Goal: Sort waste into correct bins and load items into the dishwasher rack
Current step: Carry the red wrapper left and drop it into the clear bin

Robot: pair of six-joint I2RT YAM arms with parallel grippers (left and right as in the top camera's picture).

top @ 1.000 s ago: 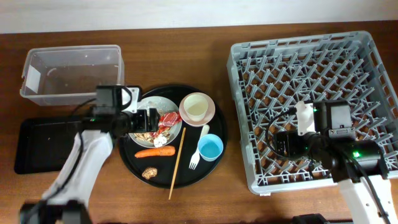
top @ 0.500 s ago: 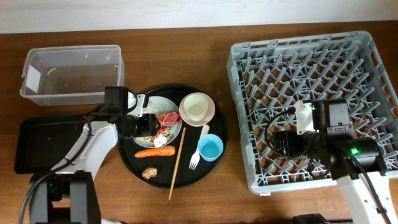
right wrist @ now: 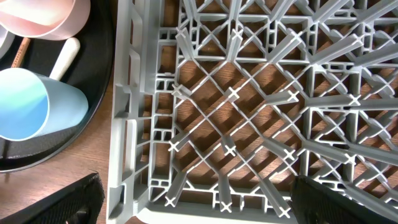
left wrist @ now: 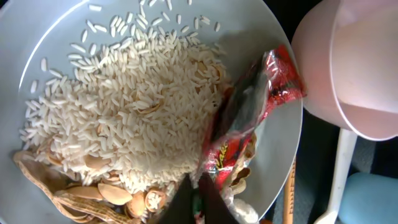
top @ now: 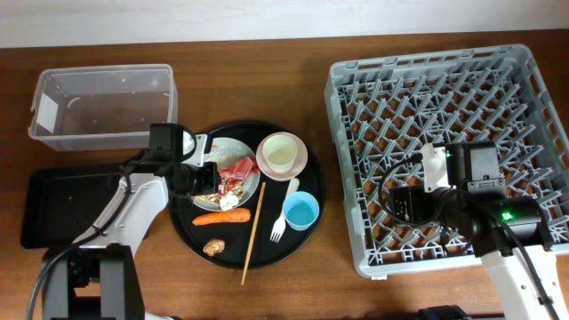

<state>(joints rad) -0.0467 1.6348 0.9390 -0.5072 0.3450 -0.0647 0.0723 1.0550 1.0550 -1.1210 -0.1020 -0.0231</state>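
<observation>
My left gripper (top: pixel 216 177) (left wrist: pixel 199 200) is shut on the near end of a red-and-white wrapper (top: pixel 238 170) (left wrist: pixel 249 118). The wrapper lies on the pale plate (top: pixel 224 146) (left wrist: pixel 277 171) next to a heap of rice (left wrist: pixel 124 106) and nut shells (left wrist: pixel 74 194). On the round black tray (top: pixel 271 252) sit the pinkish bowl (top: pixel 283 155) (left wrist: pixel 354 62), blue cup (top: pixel 300 212) (right wrist: pixel 28 112), white fork (top: pixel 286 207), carrot (top: pixel 220 217) and brown lump (top: pixel 213 246). My right gripper (top: pixel 397 204) (right wrist: pixel 205 205) hangs open and empty over the near left corner of the grey rack (top: pixel 444 133) (right wrist: pixel 249 93).
A clear tub (top: pixel 102 107) stands at the back left, with a shallow black tray (top: pixel 62 204) in front of it. A wooden chopstick (top: pixel 252 233) lies across the round tray between the carrot and the fork. The rack fills the right half of the table.
My left gripper's jaws have shut on the wrapper, after the arm shifted slightly over the plate. The right arm has not moved.
</observation>
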